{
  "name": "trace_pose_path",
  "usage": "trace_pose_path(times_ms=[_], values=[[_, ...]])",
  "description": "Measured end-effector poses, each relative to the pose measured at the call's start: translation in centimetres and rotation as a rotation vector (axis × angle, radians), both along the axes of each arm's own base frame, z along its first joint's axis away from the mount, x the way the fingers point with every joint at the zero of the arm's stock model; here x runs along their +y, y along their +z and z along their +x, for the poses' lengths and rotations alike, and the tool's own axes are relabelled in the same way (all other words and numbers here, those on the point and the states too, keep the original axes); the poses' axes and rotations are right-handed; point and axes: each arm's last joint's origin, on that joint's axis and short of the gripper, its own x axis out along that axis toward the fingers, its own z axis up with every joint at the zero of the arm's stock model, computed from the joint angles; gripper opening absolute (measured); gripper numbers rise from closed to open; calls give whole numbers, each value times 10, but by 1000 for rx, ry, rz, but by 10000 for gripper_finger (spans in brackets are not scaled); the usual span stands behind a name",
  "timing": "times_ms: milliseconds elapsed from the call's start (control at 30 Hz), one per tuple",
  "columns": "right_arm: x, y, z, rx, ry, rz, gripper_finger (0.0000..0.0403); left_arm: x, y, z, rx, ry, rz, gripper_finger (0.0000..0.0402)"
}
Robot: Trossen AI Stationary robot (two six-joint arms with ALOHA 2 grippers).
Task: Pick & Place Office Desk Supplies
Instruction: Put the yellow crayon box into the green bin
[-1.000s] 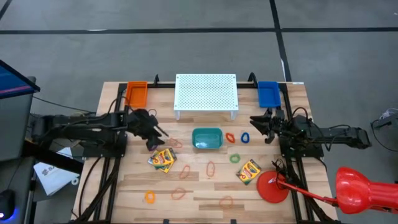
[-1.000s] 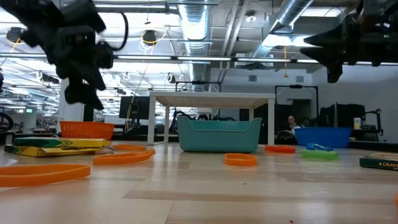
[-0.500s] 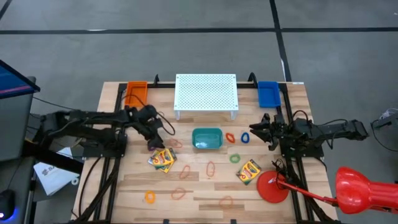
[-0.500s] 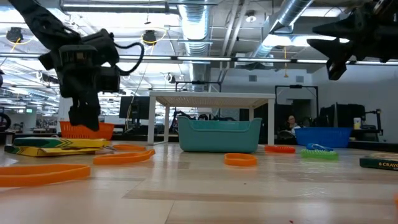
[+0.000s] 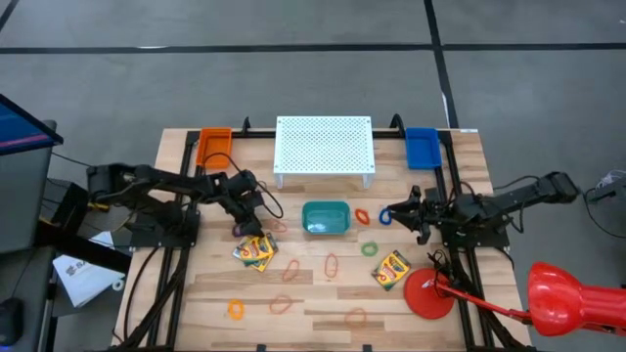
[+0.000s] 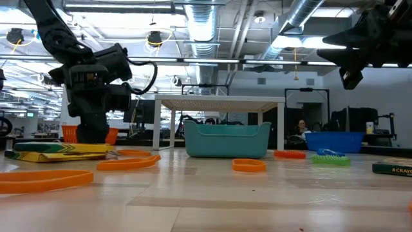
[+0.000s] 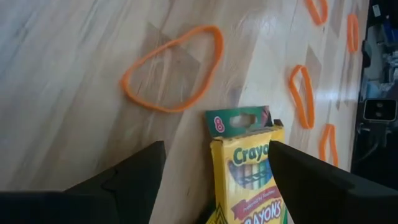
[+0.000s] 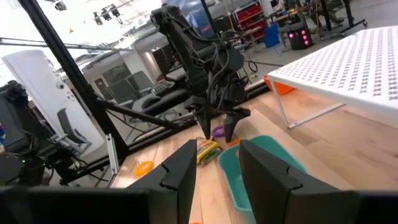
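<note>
A yellow-and-green crayon box lies flat on the left half of the wooden table. My left gripper is low over its far end and tipped downward. It is open, and its two dark fingers stand on either side of the box's green top flap without visibly touching it. An orange rubber band lies just beyond. My right gripper hovers level and open over the blue rubber band, with nothing between its fingers. A second crayon box lies at the near right.
A teal bin sits mid-table. Behind it stands a white perforated stand, with an orange bin and a blue bin at the far corners. A red disc lies near right. Several loose bands are scattered along the near half.
My left gripper has sunk toward the crayon box and tipped further downward while staying open. My right gripper has swung a little toward the table's near edge and its middle, staying level and keeping the same gap.
</note>
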Motion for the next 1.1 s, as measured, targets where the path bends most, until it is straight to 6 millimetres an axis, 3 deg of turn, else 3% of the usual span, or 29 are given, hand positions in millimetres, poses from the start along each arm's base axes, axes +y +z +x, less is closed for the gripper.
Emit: trace_pose_path(times_ms=[433, 667, 900, 1100], values=[[2, -1, 3, 11, -12, -2, 118, -29, 0, 8, 7, -90, -37, 285], [2, -1, 3, 12, -12, -3, 118, -33, 1, 10, -13, -96, -18, 277], [2, -1, 3, 12, -12, -3, 118, -31, 0, 11, -9, -69, 35, 228], [2, -1, 3, 12, -12, -3, 118, -30, -9, 13, 23, -75, 58, 162]])
